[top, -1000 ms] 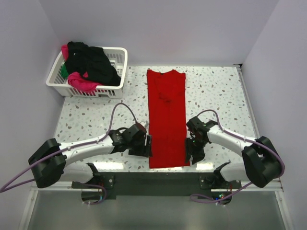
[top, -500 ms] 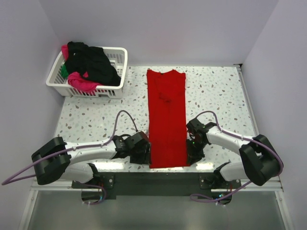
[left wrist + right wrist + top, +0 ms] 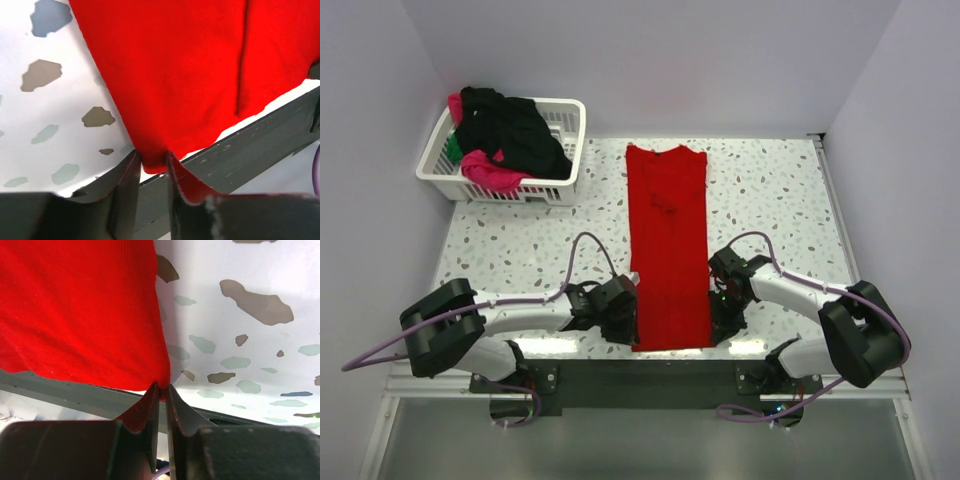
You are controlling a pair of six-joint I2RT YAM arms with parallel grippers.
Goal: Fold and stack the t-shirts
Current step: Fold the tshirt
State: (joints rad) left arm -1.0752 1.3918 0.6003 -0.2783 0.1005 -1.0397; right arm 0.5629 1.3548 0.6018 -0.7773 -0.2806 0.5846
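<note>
Nearest, along the bottom edge of the surface: left tool, lower centre of its wrist view, fingers set either side of the lower left corner of the red t-shirt, a narrow gap between them packed with cloth. Firmly clamped or not, cannot tell. Right tool, lower centre of its own view: fingers all but together, pinched on the very tip of the opposite corner. Hem just by the dark rail at the near edge.

Changed over the last second: left tool drawn in and lowered, right tool still in place, both narrowed down onto those two corners. Meaning for the task, as a judgement: grasp stage nearly done, lengthwise fold next, with the hem to be carried up toward the collar. Worth confirming the left grip first, or risk one corner slipping and a skewed fold.

Further up the frame: same shirt flat as a long narrow strip, collar end at top centre, lying just as a second ago.

Farthest, upper left: white basket with a black shirt, pink shirt and green shirt heaped inside, unfolded. No stack begun.
</note>
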